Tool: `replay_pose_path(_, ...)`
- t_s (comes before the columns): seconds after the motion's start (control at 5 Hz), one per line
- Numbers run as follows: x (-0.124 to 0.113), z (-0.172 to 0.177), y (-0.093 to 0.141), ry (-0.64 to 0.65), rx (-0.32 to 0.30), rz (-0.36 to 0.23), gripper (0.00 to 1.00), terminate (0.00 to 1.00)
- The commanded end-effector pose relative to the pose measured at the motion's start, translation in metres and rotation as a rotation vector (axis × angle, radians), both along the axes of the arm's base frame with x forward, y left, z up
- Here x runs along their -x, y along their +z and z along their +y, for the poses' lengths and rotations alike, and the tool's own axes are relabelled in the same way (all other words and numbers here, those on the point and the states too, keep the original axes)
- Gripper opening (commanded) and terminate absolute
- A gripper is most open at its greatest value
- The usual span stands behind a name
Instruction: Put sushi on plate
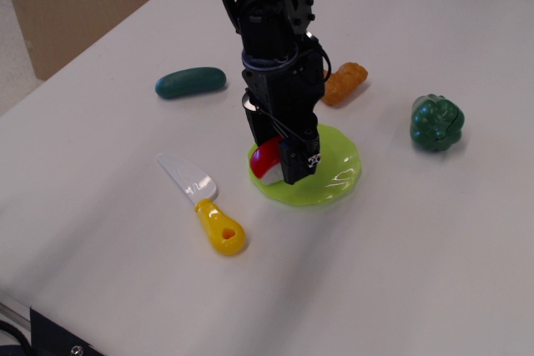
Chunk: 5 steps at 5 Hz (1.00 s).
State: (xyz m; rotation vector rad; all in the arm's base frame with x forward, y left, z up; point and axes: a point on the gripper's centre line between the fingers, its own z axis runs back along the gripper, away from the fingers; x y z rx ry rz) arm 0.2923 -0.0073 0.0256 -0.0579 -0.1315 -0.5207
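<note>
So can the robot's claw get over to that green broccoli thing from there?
Probably yes. Bare table lies between the gripper and the broccoli, but it holds the sushi over the plate.

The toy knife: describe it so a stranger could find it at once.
Start at the round lime-green plate in the middle of the white table. Look left of it and a little nearer the camera: the toy knife lies flat there, apart from the plate. It is the only thing with a fat yellow handle with a hole in it and a pale grey-white blade.
</note>
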Motion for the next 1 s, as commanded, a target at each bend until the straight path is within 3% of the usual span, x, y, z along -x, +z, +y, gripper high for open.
replay_pose_path(0.0,-0.001,0.006,0.052,0.048,-0.032,-0.108,1.0,0.0)
replay_pose_path(0.2,0.003,0.011,0.071,0.076,-0.024,-0.136,1.0,0.0)
replay_pose_path(0.6,0.003,0.011,0.071,0.076,-0.024,-0.136,1.0,0.0)
replay_pose_path(0.8,0.003,0.011,0.071,0.076,-0.024,-0.136,1.0,1.0)
